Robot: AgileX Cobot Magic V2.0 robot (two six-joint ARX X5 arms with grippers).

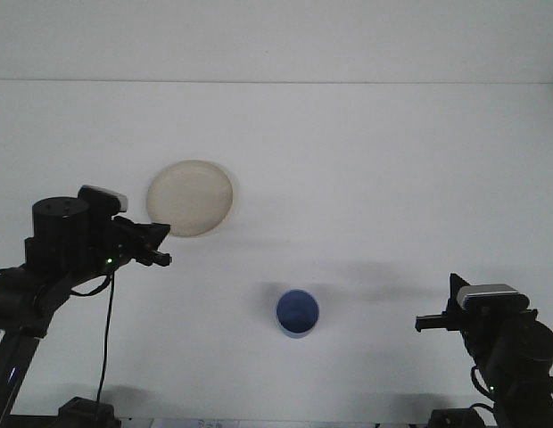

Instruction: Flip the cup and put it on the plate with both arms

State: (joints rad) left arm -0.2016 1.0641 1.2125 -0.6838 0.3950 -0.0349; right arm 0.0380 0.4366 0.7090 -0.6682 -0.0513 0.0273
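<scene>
Blue cup (pixel 297 312) stands upright — cream plate (pixel 190 197) well apart.

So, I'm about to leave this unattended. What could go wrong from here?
1. The left claw is raised right at the near rim of the plate; coming down there it could nudge the plate.
2. The blue cup stands alone, mouth facing up, in the open; an off-centre grab might tip it or send it rolling.
</scene>
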